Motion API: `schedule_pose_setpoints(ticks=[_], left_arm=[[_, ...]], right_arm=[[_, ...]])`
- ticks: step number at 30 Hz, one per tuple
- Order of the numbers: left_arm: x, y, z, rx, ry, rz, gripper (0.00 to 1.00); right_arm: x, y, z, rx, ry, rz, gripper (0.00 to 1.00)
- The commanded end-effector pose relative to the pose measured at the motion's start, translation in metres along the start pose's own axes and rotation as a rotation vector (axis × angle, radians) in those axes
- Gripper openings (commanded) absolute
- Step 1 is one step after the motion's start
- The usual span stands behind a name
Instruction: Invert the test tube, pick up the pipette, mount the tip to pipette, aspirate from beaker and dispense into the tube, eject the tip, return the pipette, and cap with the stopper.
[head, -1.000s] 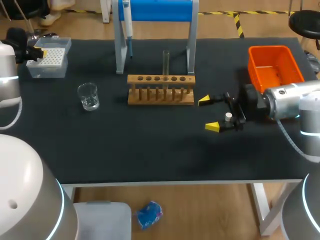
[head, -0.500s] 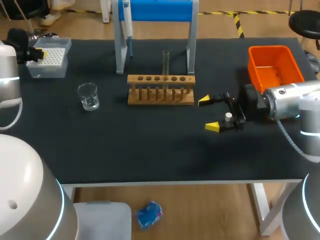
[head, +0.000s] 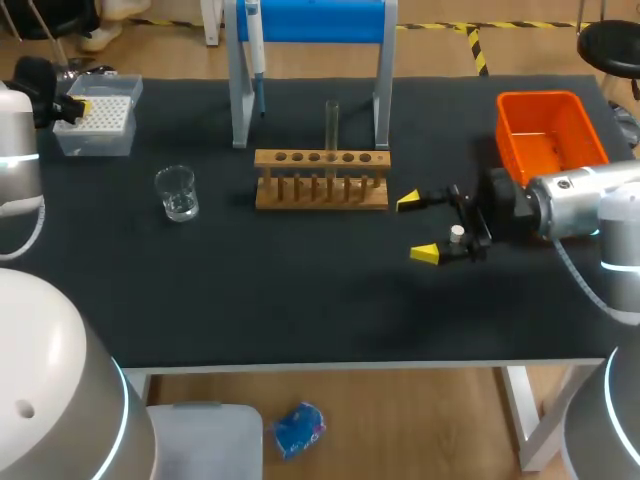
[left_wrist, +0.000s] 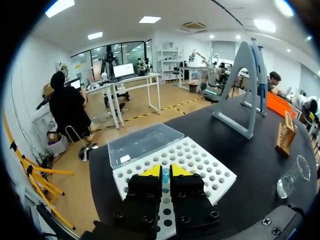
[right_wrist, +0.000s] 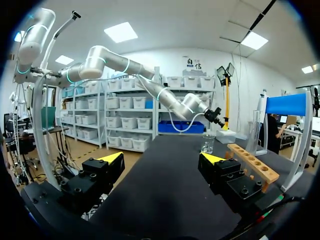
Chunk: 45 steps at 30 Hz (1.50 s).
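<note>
Holding a little clear liquid, beaker (head: 177, 195); clear test tube (head: 331, 125) upright in wooden rack (head: 321, 182); left fingers (left_wrist: 150, 172) clamped on blue tip (left_wrist: 165, 174) over tip box (left_wrist: 202, 167); right fingers (right_wrist: 111, 159) spread, empty.

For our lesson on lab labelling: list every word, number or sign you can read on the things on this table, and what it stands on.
No text on the table can be read.
Tip box lid: small white label, too small to read.
Beaker: any markings too blurred to tell.
Wooden rack, orange bin: no print shows.
</note>
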<state>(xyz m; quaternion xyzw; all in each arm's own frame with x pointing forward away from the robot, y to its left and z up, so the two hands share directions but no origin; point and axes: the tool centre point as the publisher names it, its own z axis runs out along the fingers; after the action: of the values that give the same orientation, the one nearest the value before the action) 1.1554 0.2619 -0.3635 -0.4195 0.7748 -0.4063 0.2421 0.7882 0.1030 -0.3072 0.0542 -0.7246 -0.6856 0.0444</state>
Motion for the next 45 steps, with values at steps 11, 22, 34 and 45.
schedule_pose_setpoints(ticks=[11, 22, 34, 45], left_arm=[[-0.002, -0.003, -0.001, -0.003, 0.006, 0.001, 0.00], [-0.003, -0.014, -0.011, -0.001, 0.005, 0.009, 0.00], [-0.003, -0.032, -0.028, 0.004, -0.016, 0.036, 0.00], [0.001, -0.057, -0.051, 0.018, -0.045, 0.083, 0.00]], right_arm=[[0.001, 0.000, 0.000, 0.000, -0.001, 0.000, 1.00], [0.001, 0.000, 0.000, 0.000, -0.001, 0.000, 1.00], [0.001, 0.000, 0.000, 0.000, -0.001, 0.000, 1.00], [0.001, 0.000, 0.000, 0.000, -0.001, 0.000, 1.00]])
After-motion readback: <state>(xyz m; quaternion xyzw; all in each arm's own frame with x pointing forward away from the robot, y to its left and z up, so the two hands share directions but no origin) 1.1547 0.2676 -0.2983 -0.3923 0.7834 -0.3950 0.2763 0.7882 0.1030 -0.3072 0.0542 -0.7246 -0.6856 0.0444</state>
